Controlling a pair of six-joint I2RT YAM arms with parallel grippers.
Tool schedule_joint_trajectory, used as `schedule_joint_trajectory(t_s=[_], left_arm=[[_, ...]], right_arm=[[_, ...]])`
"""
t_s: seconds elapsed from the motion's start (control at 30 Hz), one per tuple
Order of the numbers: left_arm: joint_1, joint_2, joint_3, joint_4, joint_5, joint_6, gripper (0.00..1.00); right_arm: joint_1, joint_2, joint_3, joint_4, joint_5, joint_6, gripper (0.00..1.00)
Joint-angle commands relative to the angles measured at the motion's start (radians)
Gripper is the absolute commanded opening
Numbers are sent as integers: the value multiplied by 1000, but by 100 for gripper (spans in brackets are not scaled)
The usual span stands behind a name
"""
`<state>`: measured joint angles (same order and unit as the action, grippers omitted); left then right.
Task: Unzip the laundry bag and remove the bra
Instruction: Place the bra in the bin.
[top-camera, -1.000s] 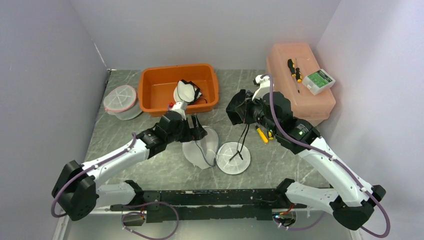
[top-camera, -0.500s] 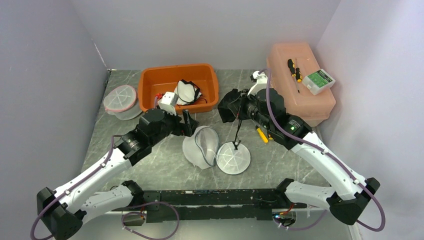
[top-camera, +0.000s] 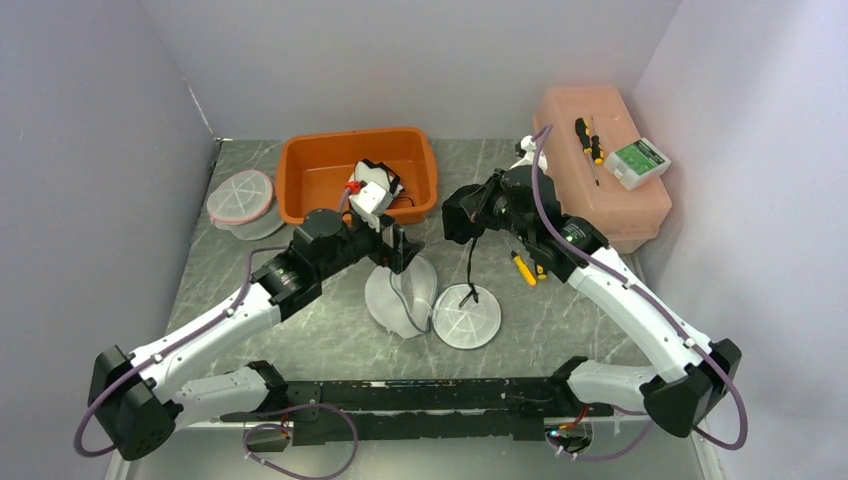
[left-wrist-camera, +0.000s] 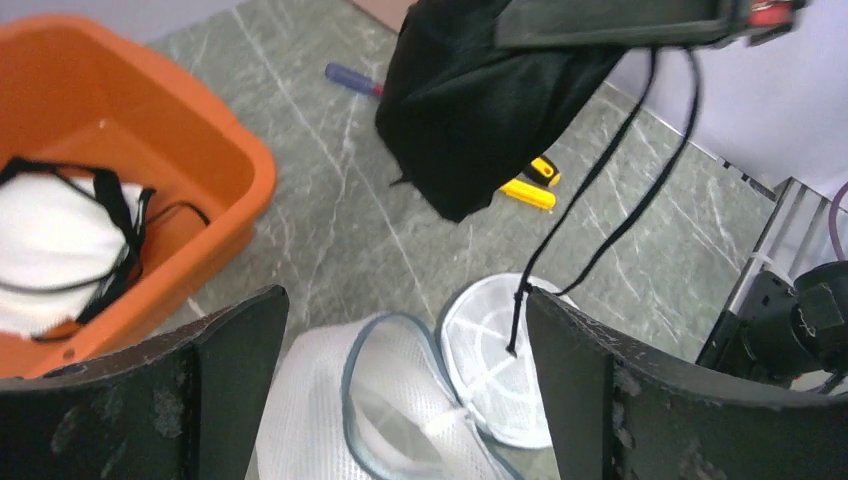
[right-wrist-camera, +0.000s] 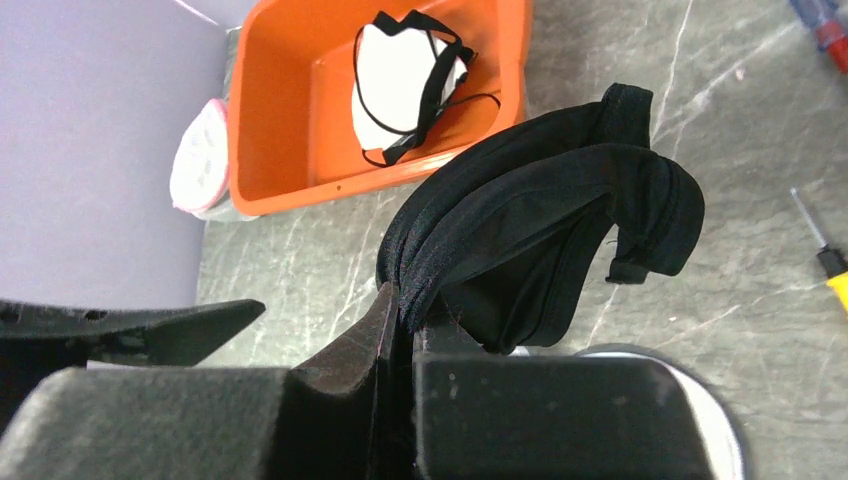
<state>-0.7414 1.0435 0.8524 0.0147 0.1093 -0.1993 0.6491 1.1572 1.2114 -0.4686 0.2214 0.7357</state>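
Since a second ago we have seen the right pincer (top-camera: 476, 206) carry the black bra (top-camera: 458, 218) a little lower and further left, toward the orange bin (top-camera: 300, 190). The left arm pulled back and then came forward again, so that the left pincer (top-camera: 396, 250) now hangs over the laundry bag (top-camera: 400, 295). That left pincer stands released, its fingers spread wide with nothing between them. The wrist view looks at a slant between them onto the bag's gaping zip edge. The right pincer is clenched on a bunched fold of the bra, which hangs in the air clear of the table (top-camera: 330, 330), well above the bag. One thin strap (top-camera: 470, 270) trails down to the round mesh lid (top-camera: 467, 318) that lies folded out beside the bag. We cannot tell whether the strap's end rests on the lid or hangs just above it. We judge the unzipping done and the bra essentially out, since the bag lies open and looks slack and hollow. What remains, in our view, is to lift the strap free of the lid and set the bra down. The bin, where a white bra (top-camera: 372, 185) already lies, looks the likely place.
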Motion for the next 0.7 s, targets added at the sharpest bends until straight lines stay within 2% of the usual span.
schedule_joint_trajectory(t_s=[0.0,0.2,0.33,0.6,0.67], left_arm=[[-43,52,8,250,-20,86,94],[-152,180,31,413,-157,186,94],[-179,262,36,513,-236,262,94],[-192,362,105,555,-354,326,94],[-192,381,123,545,-369,333,88]], right_arm=[[-48,13,28,59,-92,138,0],[-91,22,2,91,-170,201,0],[-110,24,-9,108,-237,237,0],[-122,19,-30,125,-309,249,0],[-123,18,-33,131,-321,252,0]])
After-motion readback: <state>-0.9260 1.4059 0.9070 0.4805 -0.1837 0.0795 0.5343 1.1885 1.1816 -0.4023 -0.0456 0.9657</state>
